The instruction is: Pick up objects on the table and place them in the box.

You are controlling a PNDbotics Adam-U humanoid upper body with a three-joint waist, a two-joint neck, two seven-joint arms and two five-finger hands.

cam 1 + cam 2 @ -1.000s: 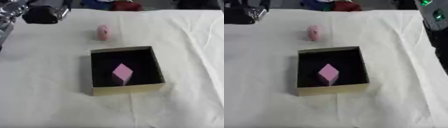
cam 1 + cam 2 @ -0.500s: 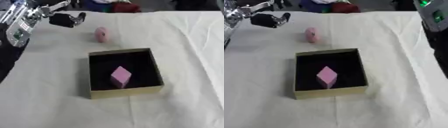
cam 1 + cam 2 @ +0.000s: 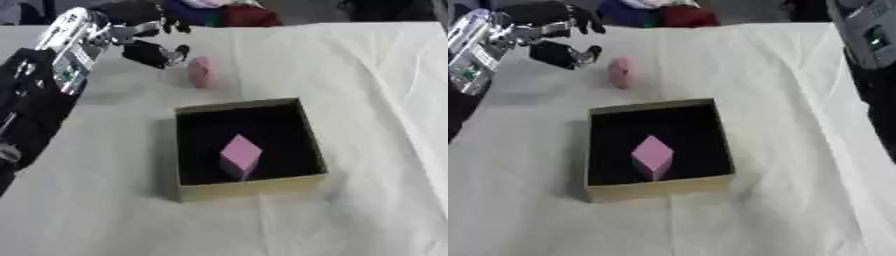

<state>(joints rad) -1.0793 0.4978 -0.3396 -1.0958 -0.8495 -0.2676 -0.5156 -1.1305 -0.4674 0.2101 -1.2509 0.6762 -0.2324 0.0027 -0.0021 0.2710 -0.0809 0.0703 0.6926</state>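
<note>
A shallow cardboard box with a black inside sits mid-table. A pink block lies in it, near the front wall. A small pink rounded object stands on the cloth just beyond the box's far left corner. My left hand reaches in from the upper left, fingers and thumb spread apart, just left of and above the pink object, not touching it. Its fingers hold nothing. The right arm's forearm shows at the upper right edge; its hand is out of sight.
A white cloth covers the table. Beyond the far edge lies a heap of red, blue and white things. My left forearm crosses the table's left side.
My left arm has swung in from the upper left towards the pink object, and its hand now hangs right beside it. The view has shifted a little.
</note>
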